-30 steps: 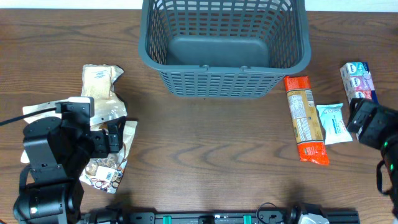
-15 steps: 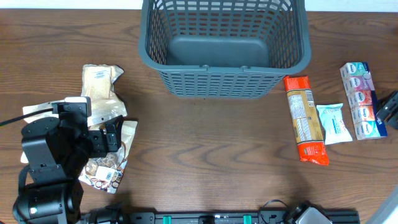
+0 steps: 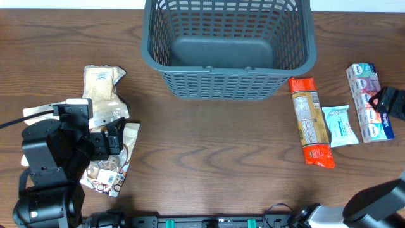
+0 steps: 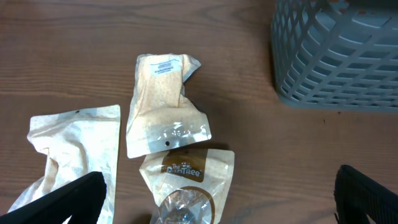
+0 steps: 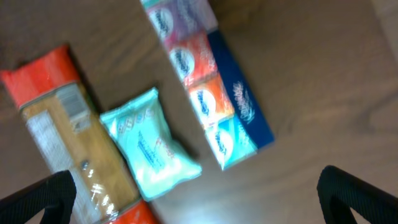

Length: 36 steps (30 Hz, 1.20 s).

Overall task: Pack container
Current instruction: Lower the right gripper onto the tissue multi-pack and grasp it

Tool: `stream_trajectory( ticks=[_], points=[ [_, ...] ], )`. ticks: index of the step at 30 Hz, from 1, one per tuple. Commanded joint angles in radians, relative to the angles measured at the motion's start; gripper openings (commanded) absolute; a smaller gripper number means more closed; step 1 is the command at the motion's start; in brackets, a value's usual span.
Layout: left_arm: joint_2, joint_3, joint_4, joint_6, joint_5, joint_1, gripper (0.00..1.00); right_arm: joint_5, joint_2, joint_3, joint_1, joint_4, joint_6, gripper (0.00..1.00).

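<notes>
I read the left tool (image 4: 217, 190) as spread to its full width, with both fingers at the lower corners of the left wrist view and nothing gripped between them. It hangs over three pale pouches on the bench (image 3: 209, 152): a cream pouch (image 4: 165, 102), a branded pouch (image 4: 186, 180) directly under the gap, and a flat pouch (image 4: 68, 149) beside the left-hand finger. That finger does not touch the flat pouch. The right tool (image 5: 196, 177) is likewise spread wide and grips nothing. In the overhead view it sits over the middle of the right side of a multi-colour box (image 5: 211, 87) at the right edge of the bench. A teal packet (image 5: 146, 146) lies just beside that box, and an orange-ended packet (image 5: 56, 124) lies just beyond the teal one. The container (image 3: 228, 82) stands upright at the far middle of the bench, well apart from both tools, its solid floor exposed.
</notes>
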<state>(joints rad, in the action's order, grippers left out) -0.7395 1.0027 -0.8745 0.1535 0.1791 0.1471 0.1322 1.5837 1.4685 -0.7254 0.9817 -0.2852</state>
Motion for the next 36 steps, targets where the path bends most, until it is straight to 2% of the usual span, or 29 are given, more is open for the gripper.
stream_trajectory(
  ticks=[1, 3, 5, 7, 8, 12, 17, 21, 25, 36],
  points=[
    [0.002, 0.003, 0.002, -0.009, -0.009, 0.005, 0.99, 0.033, 0.037, -0.004, -0.009, -0.059, -0.044, 0.99],
    [-0.002, 0.003, 0.002, -0.009, -0.009, 0.005, 0.99, 0.027, 0.060, -0.004, -0.009, -0.118, -0.045, 0.99],
    [-0.005, 0.003, 0.000, -0.009, -0.009, 0.004, 0.99, 0.024, 0.082, -0.004, -0.010, -0.157, -0.045, 0.85],
    [-0.010, 0.003, 0.000, -0.009, -0.009, 0.005, 0.99, 0.022, 0.109, -0.004, -0.012, -0.200, -0.055, 0.77],
    [-0.013, 0.003, 0.001, -0.009, -0.012, 0.005, 0.99, 0.022, 0.122, -0.004, -0.013, -0.220, -0.065, 0.78],
    [-0.040, 0.003, -0.003, -0.009, -0.016, 0.005, 0.99, 0.026, 0.190, -0.004, -0.013, -0.303, -0.087, 0.99],
    [-0.088, 0.003, -0.014, -0.010, -0.015, 0.004, 0.99, 0.098, 0.296, -0.004, -0.011, -0.321, -0.103, 0.99],
    [-0.123, 0.003, -0.013, -0.010, -0.015, 0.004, 0.99, 0.124, 0.353, -0.004, -0.001, -0.335, -0.178, 0.99],
    [-0.145, 0.003, -0.014, -0.010, -0.015, 0.004, 0.99, 0.124, 0.380, -0.003, 0.003, -0.340, -0.273, 0.99],
    [-0.148, 0.003, -0.002, -0.010, -0.015, 0.004, 0.99, 0.153, 0.430, -0.003, 0.002, -0.373, -0.323, 0.99]
  ],
)
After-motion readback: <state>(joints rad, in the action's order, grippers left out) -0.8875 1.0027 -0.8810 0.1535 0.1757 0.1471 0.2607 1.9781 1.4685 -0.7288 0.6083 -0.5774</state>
